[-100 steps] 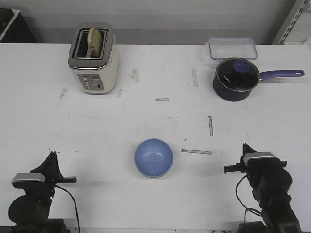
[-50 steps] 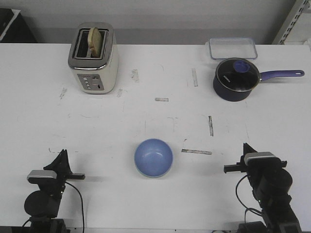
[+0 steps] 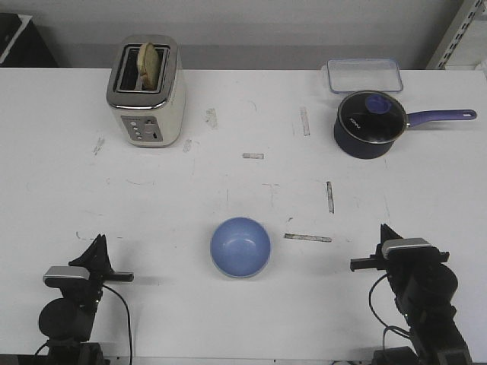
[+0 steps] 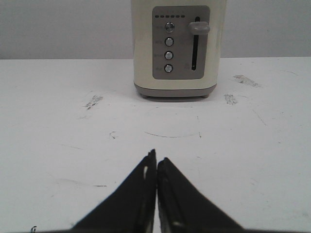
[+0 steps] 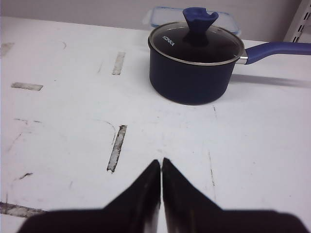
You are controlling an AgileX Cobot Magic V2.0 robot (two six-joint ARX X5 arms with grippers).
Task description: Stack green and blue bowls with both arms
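Blue bowl [image 3: 240, 246] sat upright on the white table [image 3: 228, 182], roughly midway between the two grippers and slightly ahead of both, touching neither. No green bowl showed in any view; whether it nested under the blue one could not be told. The left gripper [image 4: 156, 167] rested low at the near edge, its fingers pressed together on nothing, pointing toward the cream toaster [image 4: 177, 46] far ahead of it. The right gripper [image 5: 161, 170] was likewise closed and empty, aimed at the dark blue lidded saucepan [image 5: 194, 60] well beyond its tips, with a clear lidded container [image 3: 364, 74] behind that. Judged from its smooth, rounded look, the bowl was probably light, rigid and somewhat slippery; the rim seemed the surest hold, one finger inside and one outside, since the curved wall would likely slide from a pinch.
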